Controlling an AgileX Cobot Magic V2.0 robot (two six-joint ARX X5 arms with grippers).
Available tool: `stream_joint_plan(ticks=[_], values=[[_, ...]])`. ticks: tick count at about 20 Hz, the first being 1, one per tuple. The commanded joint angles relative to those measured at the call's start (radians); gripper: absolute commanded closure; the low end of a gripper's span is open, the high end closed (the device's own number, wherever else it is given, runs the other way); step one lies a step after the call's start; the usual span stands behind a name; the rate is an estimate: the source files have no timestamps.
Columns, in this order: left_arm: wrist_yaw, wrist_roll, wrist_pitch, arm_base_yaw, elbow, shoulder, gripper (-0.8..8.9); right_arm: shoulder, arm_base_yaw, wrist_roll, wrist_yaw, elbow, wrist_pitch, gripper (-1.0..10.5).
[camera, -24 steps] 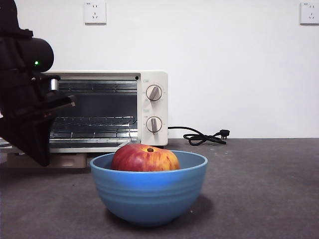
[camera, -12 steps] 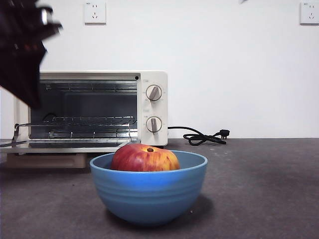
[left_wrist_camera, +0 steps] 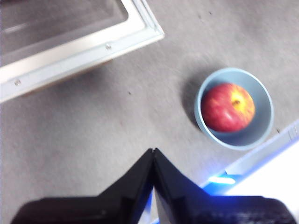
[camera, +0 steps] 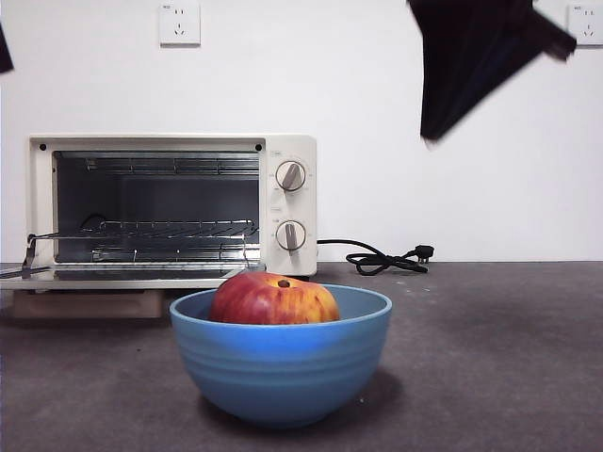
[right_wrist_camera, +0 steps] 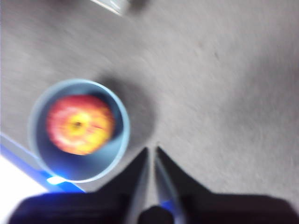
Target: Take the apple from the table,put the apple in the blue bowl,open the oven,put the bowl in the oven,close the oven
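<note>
The red apple (camera: 273, 299) lies inside the blue bowl (camera: 281, 363), which stands on the table (camera: 490, 358) in front of the oven (camera: 287, 202). The oven's door (camera: 113, 275) hangs down flat, showing the wire rack inside. High above the table, my left gripper (left_wrist_camera: 153, 150) is shut and empty, with the bowl (left_wrist_camera: 233, 108) and apple (left_wrist_camera: 227, 106) below and to one side. In the front view it is only a black tip (camera: 3, 47) at the top left. My right gripper (right_wrist_camera: 152, 150), empty and just starting to open, hangs over the table beside the bowl (right_wrist_camera: 78, 130); it shows dark at the front view's top right (camera: 431, 137).
A black cord with its plug (camera: 382, 259) lies on the table right of the oven. A wooden block (camera: 89, 303) sits under the open door. Two wall sockets are on the white back wall.
The left arm has risen from in front of the oven and left the front view at the top left. The right arm has come in at the top right. Bowl and apple have not moved.
</note>
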Motion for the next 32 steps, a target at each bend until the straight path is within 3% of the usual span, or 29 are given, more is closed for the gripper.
stream_joint_plan(ticks=[1, 3, 8, 28, 29, 32], values=[[-0.003, -0.023, -0.02, -0.013, 0.0, -0.027, 8.18, 0.072, 0.002, -0.004, -0.032, -0.009, -0.008, 7.5], [-0.003, -0.034, -0.03, -0.02, 0.0, -0.047, 8.18, 0.139, 0.011, -0.002, -0.069, -0.009, 0.004, 7.5], [-0.003, -0.034, -0.068, -0.022, 0.0, -0.063, 8.18, 0.242, 0.042, 0.015, -0.063, -0.009, 0.07, 7.5], [-0.003, -0.033, -0.089, -0.022, 0.0, -0.063, 8.18, 0.425, 0.089, 0.072, -0.06, -0.011, 0.154, 7.5], [-0.003, -0.033, -0.09, -0.022, 0.0, -0.063, 8.18, 0.429, 0.093, 0.071, -0.06, -0.011, 0.159, 7.7], [-0.003, -0.033, -0.089, -0.022, 0.0, -0.063, 8.18, 0.429, 0.095, 0.076, -0.063, -0.011, 0.164, 9.6]])
